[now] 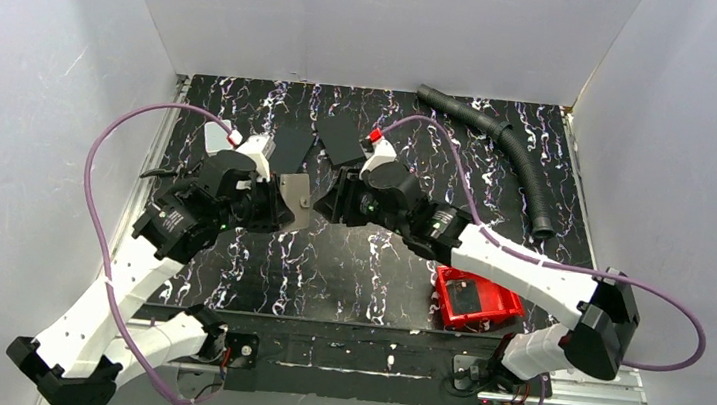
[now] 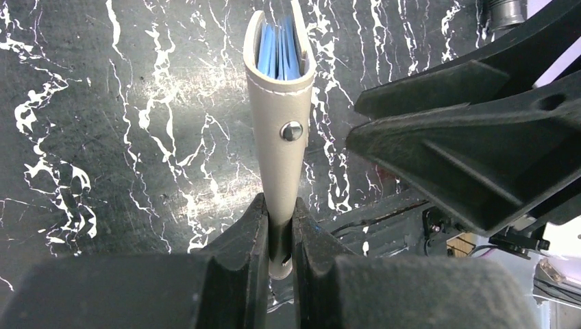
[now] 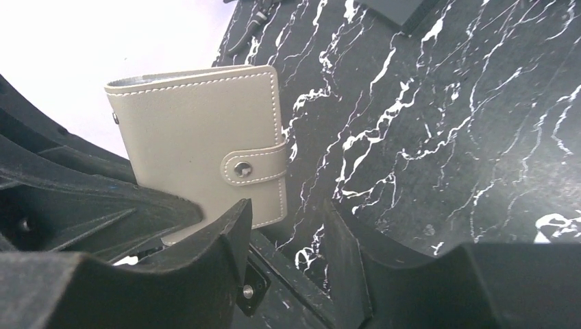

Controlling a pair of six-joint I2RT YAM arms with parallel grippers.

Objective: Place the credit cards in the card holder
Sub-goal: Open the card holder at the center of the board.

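Above the middle of the tabletop [image 1: 347, 272], the left pincer [image 2: 279, 205] is clamping the closed wallet [image 2: 281, 103] upright by one edge, while the right pincer [image 3: 284, 212] is hanging part-open and empty just beside it, likely lining up on the snap tab [image 3: 253, 166].

A robotics lab cell: white panels [image 1: 373, 23] rise beyond the left gripper [image 1: 279, 206] and right gripper [image 1: 326, 202], with a marbled table [image 1: 347, 272] beneath.

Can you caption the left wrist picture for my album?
Left gripper pinches the closed card holder, right gripper close beside.
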